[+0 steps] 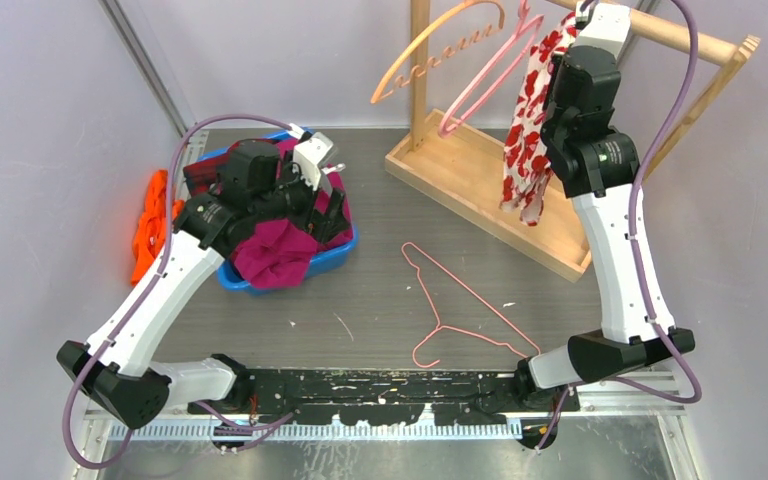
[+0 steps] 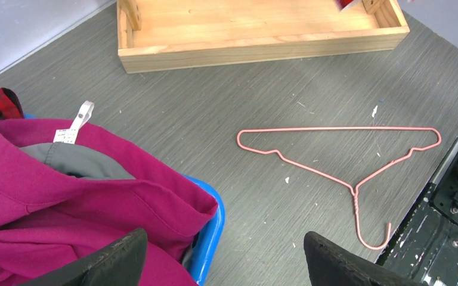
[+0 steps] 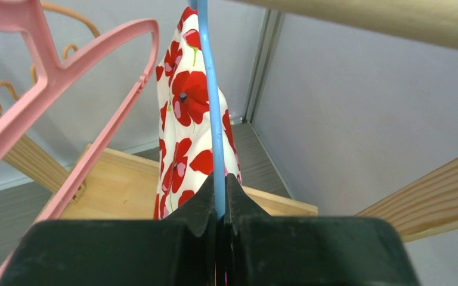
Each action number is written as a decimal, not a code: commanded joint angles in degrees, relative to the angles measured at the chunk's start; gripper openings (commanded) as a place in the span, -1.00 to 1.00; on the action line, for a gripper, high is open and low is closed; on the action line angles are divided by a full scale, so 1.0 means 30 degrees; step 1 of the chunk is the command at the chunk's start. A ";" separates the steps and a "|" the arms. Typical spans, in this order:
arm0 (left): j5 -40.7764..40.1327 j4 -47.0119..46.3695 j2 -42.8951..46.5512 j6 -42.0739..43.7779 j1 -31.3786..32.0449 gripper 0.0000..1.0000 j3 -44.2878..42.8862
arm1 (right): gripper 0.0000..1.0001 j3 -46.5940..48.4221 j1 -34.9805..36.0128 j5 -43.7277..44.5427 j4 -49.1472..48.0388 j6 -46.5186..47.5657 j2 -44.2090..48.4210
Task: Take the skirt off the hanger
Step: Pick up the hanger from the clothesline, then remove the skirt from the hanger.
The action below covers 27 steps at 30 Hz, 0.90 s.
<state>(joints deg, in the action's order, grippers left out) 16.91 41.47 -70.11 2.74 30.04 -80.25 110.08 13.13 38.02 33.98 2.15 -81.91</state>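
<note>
Blue plastic is what your right pincer (image 3: 220, 190) has clenched: the thin bar of a blue hanger (image 3: 211, 119), pinched tight between both fingers. That bar runs straight up in front of the skirt (image 3: 185, 113), white with red poppies. The skirt hangs up at the wooden rail (image 1: 682, 35) of the rack, its hem over the rack's base tray (image 1: 460, 175); you cannot tell whether the hem touches the wood.

Room there is tight. In the right wrist view a pink plastic hanger (image 3: 56, 62) hangs just beside the skirt on its left, with an orange hanger (image 1: 410, 50) beyond it. The rail crosses close overhead, and the wall stands near on the other side.

Your left pincer (image 2: 223, 253) is released, fingers spread wide, holding nothing. It hovers over the right side of the blue bin (image 2: 214, 217), which is heaped with a magenta garment (image 2: 83, 196) reaching to the rim. Between bin and tray the bench (image 2: 214, 107) gives you open room. A pink wire hanger (image 2: 340, 128) lies flat there, apart from both, its hook toward the arm bases. An orange cloth (image 1: 148, 225) lies by the bench's left edge, near the bin.
</note>
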 commanded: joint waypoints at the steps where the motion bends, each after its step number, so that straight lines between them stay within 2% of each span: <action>1: -0.0005 -0.0350 -0.0082 0.0404 0.0009 1.00 -0.0741 | -0.98 0.1792 -0.0077 0.0478 -0.2127 -0.0051 0.0804; 4: 0.0081 -0.0447 -0.0225 0.0353 0.0005 1.00 -0.0720 | -0.98 0.1366 -0.0098 0.0183 -0.1100 -0.0793 0.1409; 8: 0.0216 -0.0493 -0.0389 0.0291 0.0005 1.00 -0.0607 | -0.98 -0.1171 -0.0097 -0.0365 -0.0172 -0.2245 0.2949; 14: 0.0271 -0.0314 -0.0626 0.0286 0.0007 1.00 -0.0490 | -0.98 -0.4077 0.0391 -0.1524 0.2972 -0.4146 0.5139; 22: 0.0372 -0.0442 -0.1667 0.0301 0.0020 1.00 -0.0971 | -0.98 -0.5193 0.2091 -0.4285 0.6788 -0.5073 0.7121; 27: 0.1345 -0.0916 -0.2182 -0.0377 0.0056 1.00 -0.1364 | -0.98 -0.5009 0.2333 -0.7790 0.8691 -0.6604 0.7459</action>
<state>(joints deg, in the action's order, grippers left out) 17.78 41.43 -76.42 3.11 30.04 -80.66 93.84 19.22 23.70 58.04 -12.99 -61.12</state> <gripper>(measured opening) 0.999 0.074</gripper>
